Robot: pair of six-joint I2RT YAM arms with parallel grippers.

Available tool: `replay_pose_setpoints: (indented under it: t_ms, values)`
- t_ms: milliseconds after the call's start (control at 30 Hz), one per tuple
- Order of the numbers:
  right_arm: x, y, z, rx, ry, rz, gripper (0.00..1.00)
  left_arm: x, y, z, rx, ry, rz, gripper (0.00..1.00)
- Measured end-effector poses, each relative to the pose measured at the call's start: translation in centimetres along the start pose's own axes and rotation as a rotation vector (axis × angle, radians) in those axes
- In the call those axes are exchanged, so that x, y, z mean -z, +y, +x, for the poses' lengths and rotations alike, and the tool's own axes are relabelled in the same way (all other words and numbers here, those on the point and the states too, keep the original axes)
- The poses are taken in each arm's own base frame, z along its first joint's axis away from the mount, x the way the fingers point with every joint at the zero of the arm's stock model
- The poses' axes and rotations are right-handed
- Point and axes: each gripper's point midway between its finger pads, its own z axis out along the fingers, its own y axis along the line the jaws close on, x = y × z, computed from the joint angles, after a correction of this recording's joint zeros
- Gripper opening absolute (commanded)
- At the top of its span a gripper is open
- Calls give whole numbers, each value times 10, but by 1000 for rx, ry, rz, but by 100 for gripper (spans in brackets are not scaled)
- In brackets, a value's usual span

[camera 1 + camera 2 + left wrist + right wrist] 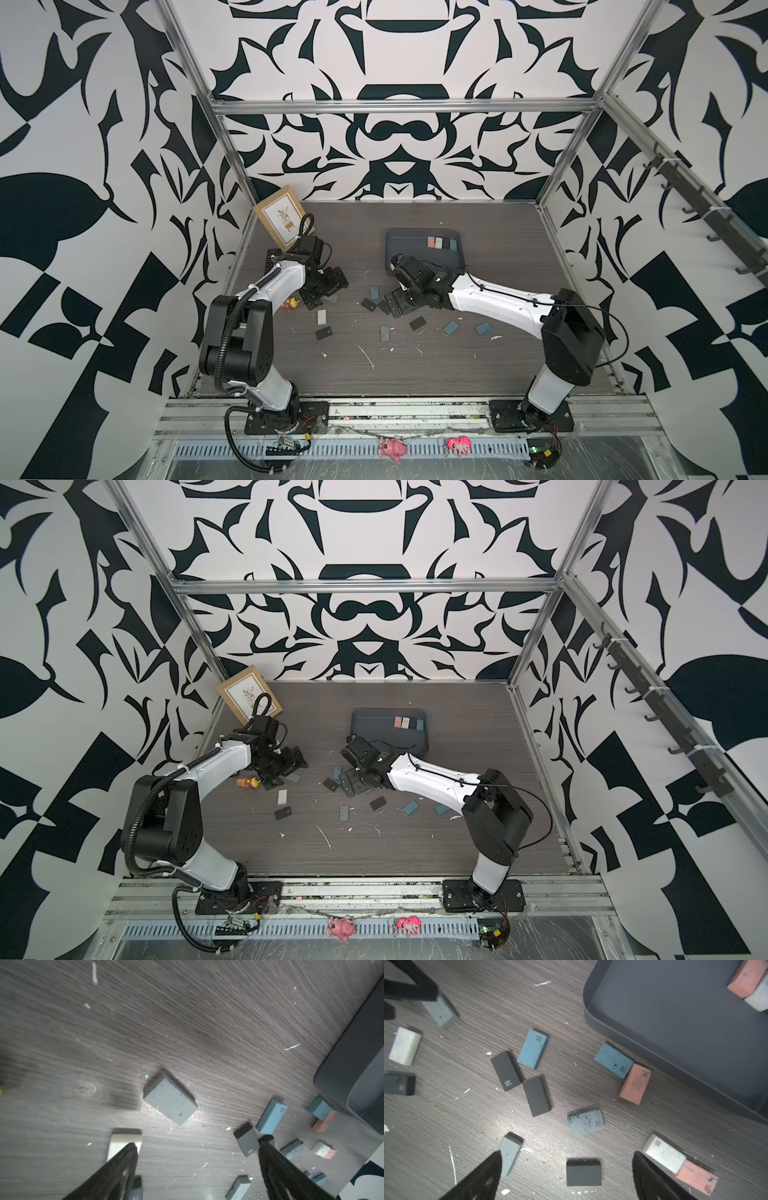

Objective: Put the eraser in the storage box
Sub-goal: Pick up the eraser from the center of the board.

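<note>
Plainly, both claws gape empty over the counter (207, 1022): the left claw (198, 1145) above a grey eraser (170, 1099), the right claw (566, 1155) above a black eraser (584, 1173), both outside the box (675, 1022). Neighbours crowd each finger, so closing may nip two or skid one away. The right wrist view shows a blue eraser (613, 1059) just beside the box wall; the right arm (498, 291) hides it in both top views.

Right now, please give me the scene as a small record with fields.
storage box: dark grey tray on the table
in box: short row of erasers
on table: many loose erasers, several colours
left gripper: open, empty, by a grey-blue eraser
right gripper: open, empty, over loose erasers beside the box
</note>
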Motion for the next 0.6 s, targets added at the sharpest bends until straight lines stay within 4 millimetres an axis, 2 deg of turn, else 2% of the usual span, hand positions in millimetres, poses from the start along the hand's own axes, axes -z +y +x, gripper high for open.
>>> replay_pose_setpoints:
  t_ms: [300, 433, 600]
  values:
    - [6, -2, -4, -8, -29, 4, 99, -27, 7, -5, 26, 26, -21, 84]
    - [7, -3, -4, -8, -31, 10, 99, -29, 6, -10, 19, 16, -21, 75]
    - [8, -6, 0, -11, -29, 14, 99, -32, 3, -17, 0, 5, -27, 68]
